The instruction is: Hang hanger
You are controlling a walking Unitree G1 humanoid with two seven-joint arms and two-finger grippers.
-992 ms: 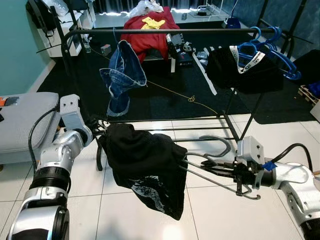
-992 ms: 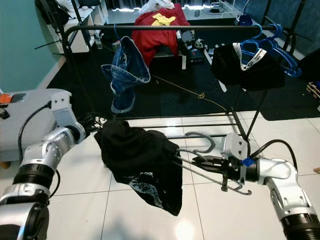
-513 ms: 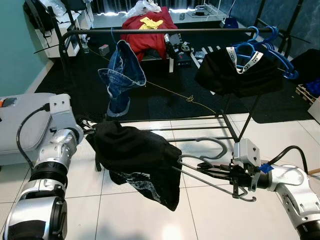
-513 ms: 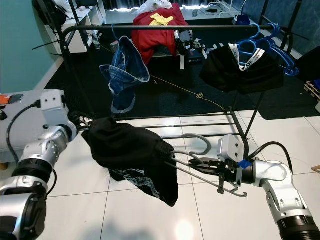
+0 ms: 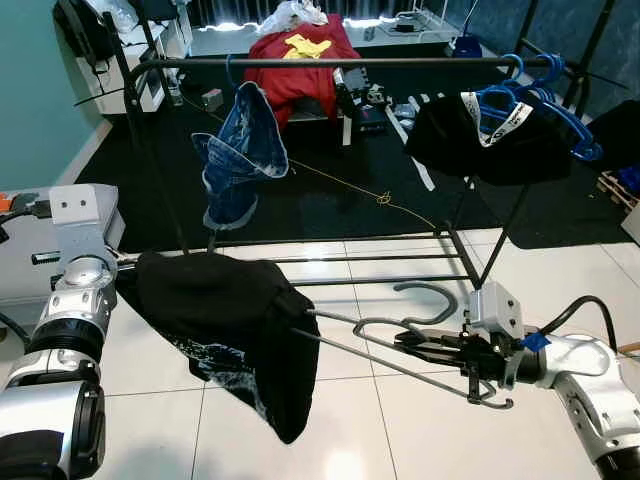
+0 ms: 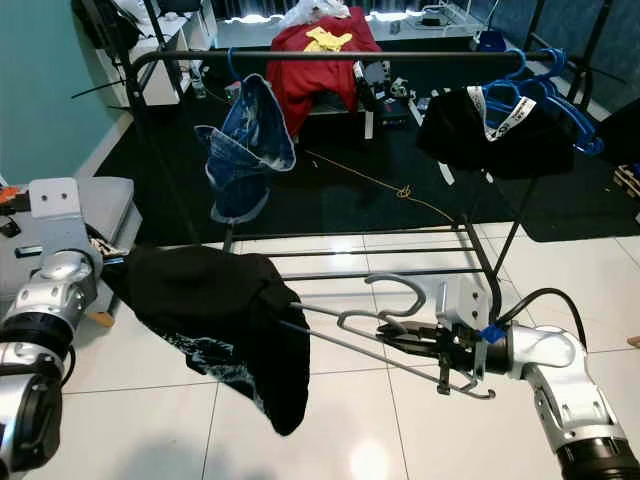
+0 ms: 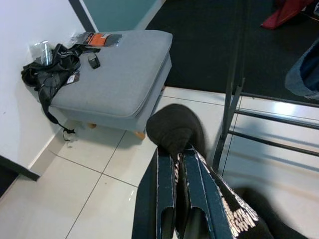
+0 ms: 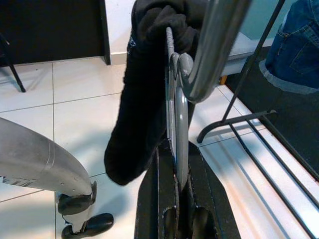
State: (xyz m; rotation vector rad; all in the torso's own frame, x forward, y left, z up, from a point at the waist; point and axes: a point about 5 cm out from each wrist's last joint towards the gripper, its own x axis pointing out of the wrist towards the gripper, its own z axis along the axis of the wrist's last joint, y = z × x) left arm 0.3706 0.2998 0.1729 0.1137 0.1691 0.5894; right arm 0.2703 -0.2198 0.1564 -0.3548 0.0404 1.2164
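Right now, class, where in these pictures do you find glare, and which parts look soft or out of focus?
Left eye view: glare on the white floor tiles by the rack's lower bars. Left wrist view: a bright patch on the tiles beyond the black garment; the left hand is slightly soft. Right wrist view: the grey hanger and the right hand are blurred up close.

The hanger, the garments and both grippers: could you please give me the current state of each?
grey hanger: held level, off the rail, partly inside the black garment.
black garment: stretched between both grippers, lower part drooping.
left gripper: shut on the black garment.
right gripper: shut on the grey hanger.
jeans: hanging on the rail.
blue hangers: hung on the rail.
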